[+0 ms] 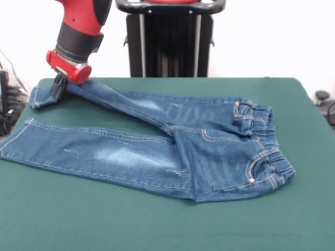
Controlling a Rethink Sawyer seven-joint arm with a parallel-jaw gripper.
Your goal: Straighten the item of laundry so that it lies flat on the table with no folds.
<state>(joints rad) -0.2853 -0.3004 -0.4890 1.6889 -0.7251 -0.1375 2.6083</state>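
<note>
Jeans (172, 151), blue denim, spread across the green table (167, 219), waistband far off to the claw's side at picture right. Claw (57, 89) pinches the cuff end of the far leg, fingers pressed together on the cloth (cuff edge lifted slightly off the felt). That leg runs diagonally from the claw to the crotch. Other leg lies flat just below the claw, faded patch mid-length.

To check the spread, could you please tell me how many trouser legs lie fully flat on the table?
1: the near leg of the blue denim jeans lies flat on the green table; the far leg is lifted at its cuff by the gripper.
</note>
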